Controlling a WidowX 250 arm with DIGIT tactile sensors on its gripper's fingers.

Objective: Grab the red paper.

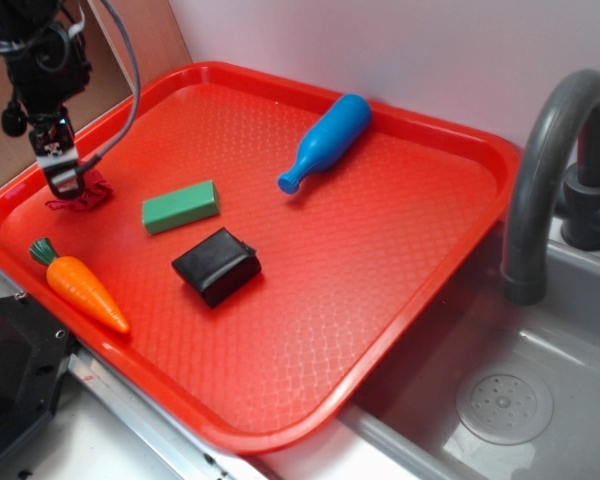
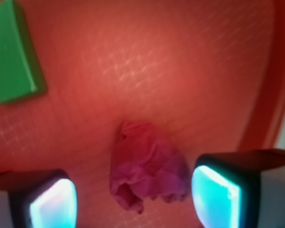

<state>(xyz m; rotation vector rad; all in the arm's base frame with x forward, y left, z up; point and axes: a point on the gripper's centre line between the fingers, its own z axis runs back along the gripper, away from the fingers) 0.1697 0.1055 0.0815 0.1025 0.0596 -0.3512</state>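
Observation:
The red paper [image 2: 147, 168], a small creased dark crimson ball, lies on the red tray [image 1: 380, 230] near its far left rim; in the exterior view the red paper [image 1: 83, 194] shows just under the fingers. My gripper [image 2: 133, 197] is low over it and open, one finger on each side. The right finger [image 2: 216, 194] is close to the paper's edge, the left finger [image 2: 52, 202] stands a little apart from it. In the exterior view the gripper [image 1: 68, 183] hangs from the black arm at the top left.
On the tray lie a green block [image 1: 181, 206], a black folded pouch [image 1: 217, 265], an orange toy carrot [image 1: 80, 286] and a blue toy bottle [image 1: 326, 141]. A grey faucet [image 1: 550, 160] and sink [image 1: 500, 400] are at the right. The green block [image 2: 12, 54] shows in the wrist view.

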